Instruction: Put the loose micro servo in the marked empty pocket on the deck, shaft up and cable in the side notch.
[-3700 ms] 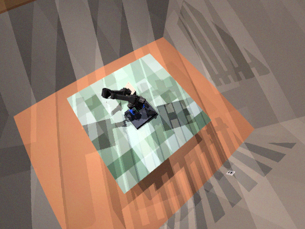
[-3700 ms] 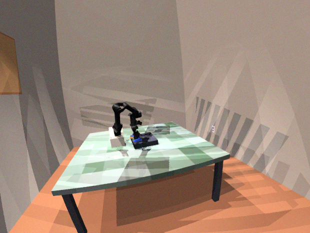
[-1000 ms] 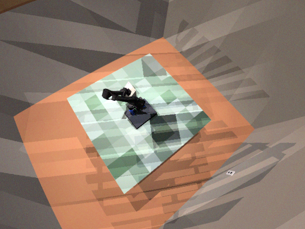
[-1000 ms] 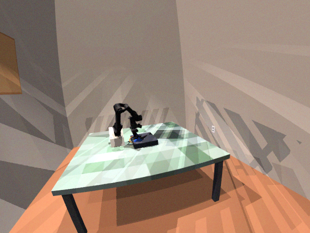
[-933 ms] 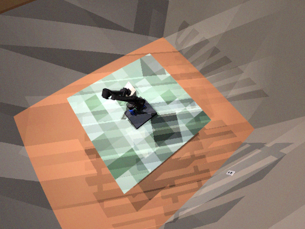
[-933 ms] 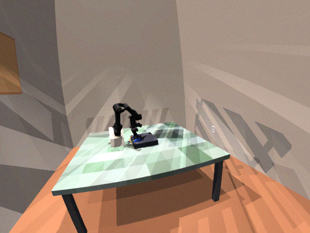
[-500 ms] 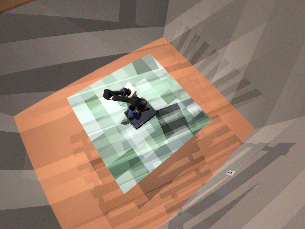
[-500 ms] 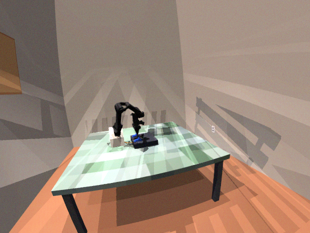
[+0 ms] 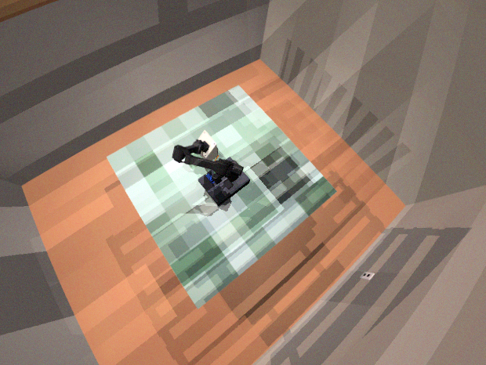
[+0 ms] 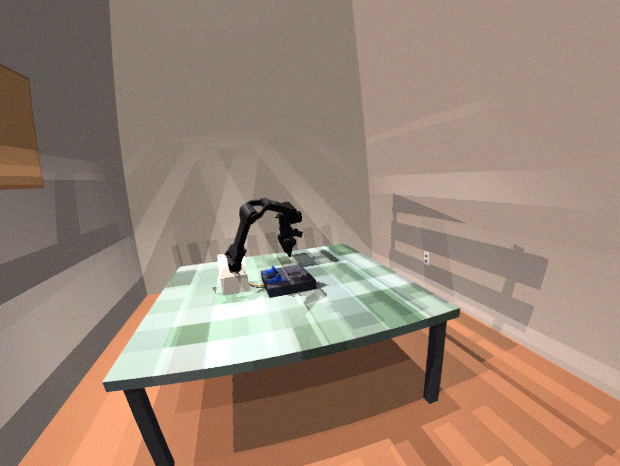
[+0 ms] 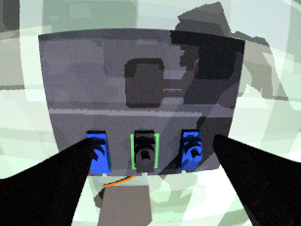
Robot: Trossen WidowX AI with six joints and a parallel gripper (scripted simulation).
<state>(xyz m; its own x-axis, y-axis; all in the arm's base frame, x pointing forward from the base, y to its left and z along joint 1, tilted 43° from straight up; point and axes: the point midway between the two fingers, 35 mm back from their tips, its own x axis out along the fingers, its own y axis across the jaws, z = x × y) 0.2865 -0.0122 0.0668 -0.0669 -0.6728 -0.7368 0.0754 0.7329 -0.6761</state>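
Note:
The dark micro servo (image 11: 145, 153) stands in the middle pocket of the deck (image 9: 232, 193) (image 10: 295, 289) (image 11: 73, 67), between the green marking lines (image 11: 157, 151). Its round output shaft faces up toward the wrist camera. It looks in line with its neighbours, but the height of its ears is too small and dark to judge. An orange cable (image 11: 117, 183) shows beyond the deck's near edge in the wrist view; how it lies in the notch cannot be made out. My gripper (image 10: 289, 253) (image 11: 155, 143) is open and empty, well above the deck, fingers wide apart.
Blue servos (image 11: 104, 164) (image 11: 191, 145) sit on either side of the dark one. A rectangular recess (image 11: 144, 86) lies farther across the deck. The arm's pale base block (image 10: 234, 284) stands beside the deck on the green patterned table (image 9: 235, 262) (image 10: 200, 345).

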